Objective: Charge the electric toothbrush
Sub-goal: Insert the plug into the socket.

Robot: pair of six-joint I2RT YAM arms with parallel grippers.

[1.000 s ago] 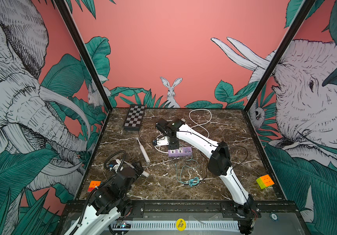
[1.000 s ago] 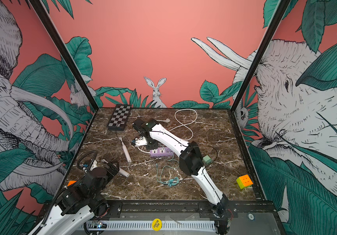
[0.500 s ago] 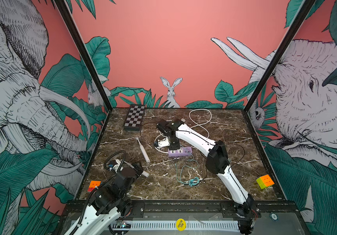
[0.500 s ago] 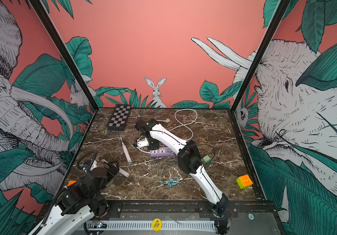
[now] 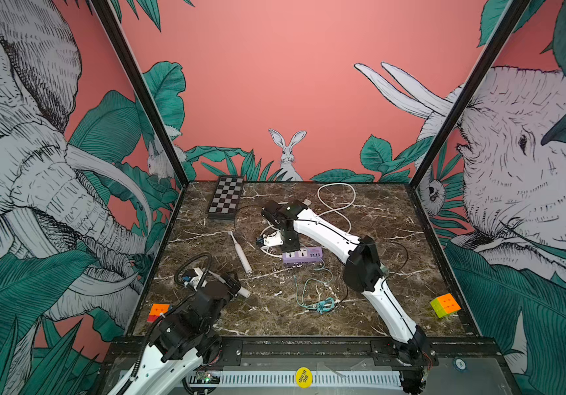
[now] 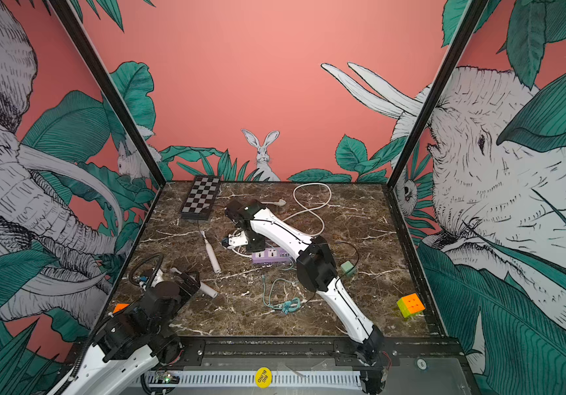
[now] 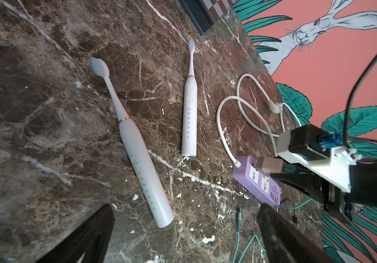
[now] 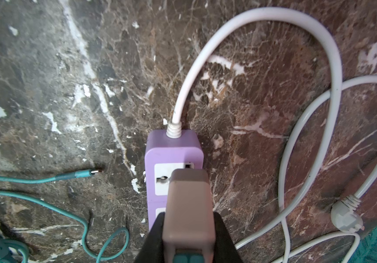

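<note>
On the dark brown marble table [image 5: 394, 239], closed in by pink walls painted with elephants, leaves and a rabbit, both top views show a chessboard [image 5: 225, 197] at the back left, a looping white cord [image 5: 338, 205] behind a purple power strip [image 5: 302, 255], a tangled teal cable [image 5: 312, 295] in front of it and a colour cube [image 5: 445, 305] near the right edge. The far toothbrush [image 5: 240, 252] lies flat just left of the strip. The butt of the near toothbrush [image 5: 243, 292] shows beside the left gripper [image 5: 233, 283] at the front left. The right gripper [image 5: 289, 248] points down at the strip's left end. In the left wrist view both toothbrushes lie apart on bare marble with their heads away from the camera, and the left gripper's fingers [image 7: 87, 236] stand spread wide with nothing between them, the near toothbrush's butt just beyond them. In the right wrist view the right gripper's jaws are clamped on a pinkish charger block [image 8: 188, 205], whose tip overlaps the strip's first socket; whether it is seated cannot be told. Since a second ago the right arm's elbow has shifted slightly leftward. The left arm, both toothbrushes and the strip lie as before.
</note>
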